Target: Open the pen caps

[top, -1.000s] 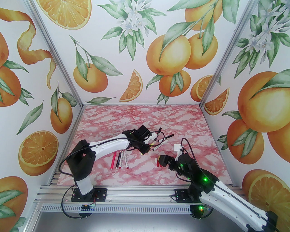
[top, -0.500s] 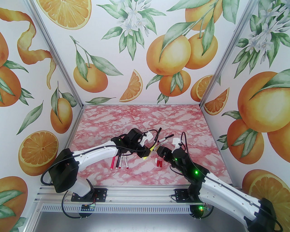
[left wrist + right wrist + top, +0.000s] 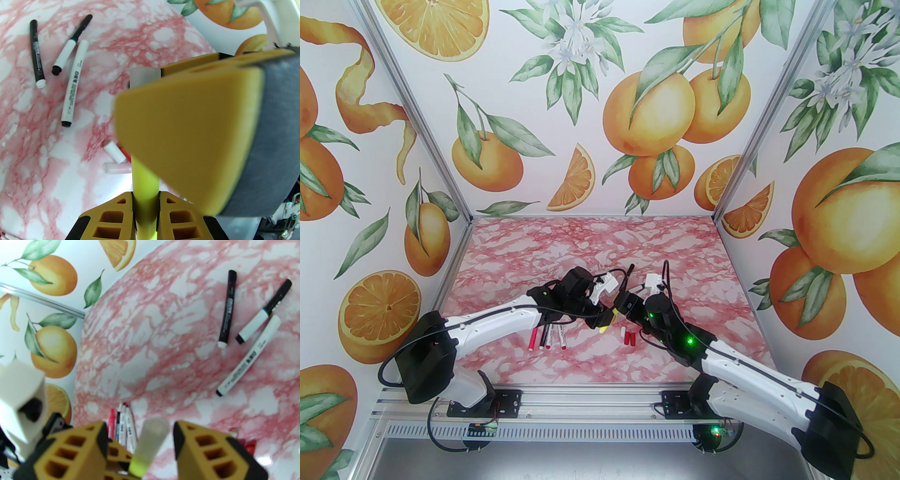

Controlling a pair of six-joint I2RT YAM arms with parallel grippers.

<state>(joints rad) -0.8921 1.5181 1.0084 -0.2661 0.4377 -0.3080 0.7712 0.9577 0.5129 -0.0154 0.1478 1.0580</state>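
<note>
My left gripper (image 3: 607, 321) (image 3: 145, 196) is shut on the barrel of a neon yellow pen (image 3: 143, 178), held off the table. Its frosted, translucent pen cap (image 3: 153, 433) (image 3: 145, 76) points toward my right gripper (image 3: 622, 305) (image 3: 140, 427). The right jaws stand on either side of that cap, open, with a gap showing on both sides. One right finger (image 3: 187, 140) looms blurred across the left wrist view. Loose pen caps lie on the table below: a white one (image 3: 114, 152), a pale one (image 3: 117, 168) and red ones (image 3: 631, 338).
Three capped pens lie farther back: a black one (image 3: 227, 310), a black-and-white one (image 3: 262, 317) and a white one (image 3: 248, 359). A row of pens (image 3: 547, 335) lies under the left arm. The pink marble table (image 3: 590, 243) is walled on three sides.
My right arm has swung left and away from the loose caps up to the yellow pen's cap, its jaws narrowing. The left arm drew back slightly, still holding the pen.
</note>
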